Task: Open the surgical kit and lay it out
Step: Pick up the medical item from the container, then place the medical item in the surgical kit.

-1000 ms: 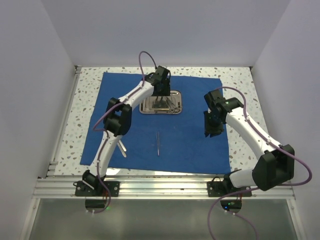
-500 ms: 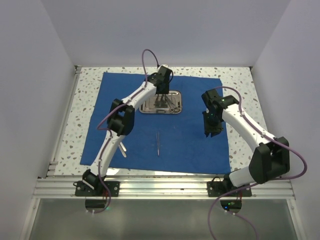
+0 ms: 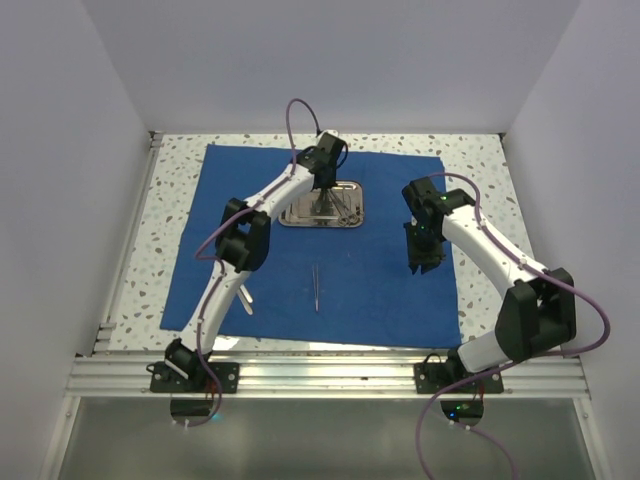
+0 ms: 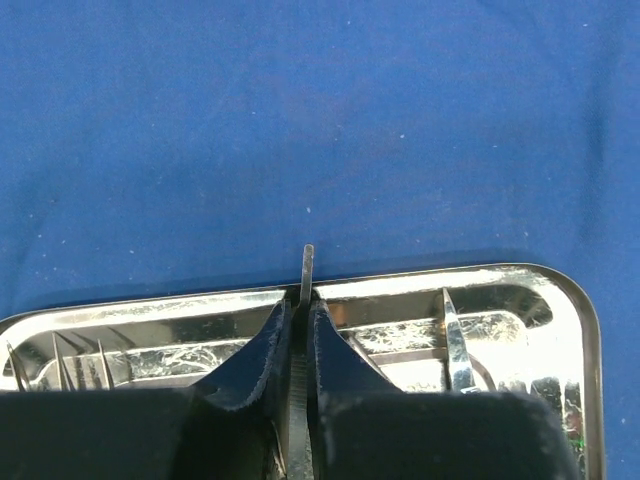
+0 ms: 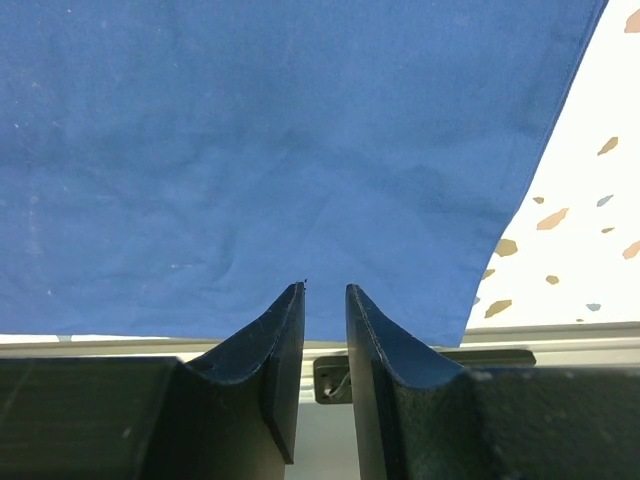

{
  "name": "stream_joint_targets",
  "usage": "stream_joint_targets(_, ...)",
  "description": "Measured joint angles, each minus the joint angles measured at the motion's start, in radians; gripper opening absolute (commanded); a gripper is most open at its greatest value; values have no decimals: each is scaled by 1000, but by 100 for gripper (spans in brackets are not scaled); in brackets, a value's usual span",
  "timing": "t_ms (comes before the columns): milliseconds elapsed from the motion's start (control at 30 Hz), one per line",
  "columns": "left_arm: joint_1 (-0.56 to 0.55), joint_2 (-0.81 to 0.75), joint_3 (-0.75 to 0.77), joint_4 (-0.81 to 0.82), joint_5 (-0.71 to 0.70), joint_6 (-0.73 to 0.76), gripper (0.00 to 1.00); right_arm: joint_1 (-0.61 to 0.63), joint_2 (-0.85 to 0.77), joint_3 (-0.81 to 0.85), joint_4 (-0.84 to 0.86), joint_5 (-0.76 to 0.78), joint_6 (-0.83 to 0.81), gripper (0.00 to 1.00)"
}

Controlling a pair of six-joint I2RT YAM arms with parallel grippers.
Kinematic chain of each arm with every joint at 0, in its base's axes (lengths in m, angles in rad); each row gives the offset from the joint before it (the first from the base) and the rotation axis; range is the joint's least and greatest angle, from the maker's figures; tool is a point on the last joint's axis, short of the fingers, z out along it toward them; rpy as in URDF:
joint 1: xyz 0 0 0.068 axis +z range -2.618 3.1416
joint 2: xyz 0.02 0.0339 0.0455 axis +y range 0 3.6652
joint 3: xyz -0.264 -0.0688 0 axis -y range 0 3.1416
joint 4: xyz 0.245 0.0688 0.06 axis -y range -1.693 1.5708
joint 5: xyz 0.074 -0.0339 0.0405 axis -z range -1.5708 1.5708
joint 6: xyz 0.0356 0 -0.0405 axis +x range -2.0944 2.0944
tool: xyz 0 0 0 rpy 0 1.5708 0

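Observation:
The surgical kit's royal-blue cloth (image 3: 380,280) lies spread flat on the table, with the small steel tray (image 3: 355,205) at its far middle. My left gripper (image 3: 323,205) reaches down into the tray. In the left wrist view it (image 4: 301,305) is shut on a thin silver instrument (image 4: 306,265), whose tip pokes out past the tray's far rim (image 4: 560,290). Another instrument (image 4: 455,345) lies in the tray. Two instruments (image 3: 316,286) (image 3: 245,297) rest on the cloth nearer me. My right gripper (image 3: 422,265) hovers over the cloth's right side, its jaws (image 5: 324,292) slightly open and empty.
Speckled tabletop (image 3: 480,170) borders the cloth on the left, right and far sides. White walls enclose the left, right and back. A metal rail (image 3: 330,370) runs along the near edge, and the right wrist view shows it just below the cloth's hem (image 5: 480,300).
My left gripper has closed on the thin instrument in the tray. My right arm has shifted slightly and now holds still over the cloth's right side.

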Motion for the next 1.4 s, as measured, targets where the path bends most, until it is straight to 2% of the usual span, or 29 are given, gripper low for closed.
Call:
stream_joint_targets(533, 13, -37, 3, -11, 47, 2, 0, 0, 2, 0, 19, -48, -7, 22)
stream_joint_targets(933, 21, -275, -36, -35, 32, 1, 0, 0, 2, 0, 27, -73, -7, 19)
stream_joint_targets(1033, 20, -397, -169, -47, 2, -4, 0, 0, 2, 0, 34, -76, -6, 19)
stream_joint_targets(1233, 21, -696, -623, -102, -92, -74, 0, 0, 3, 0, 54, -94, -6, 17)
stream_joint_targets(1400, 21, -899, -984, -123, -112, -144, 0, 0, 18, 0, 76, -111, -5, 15)
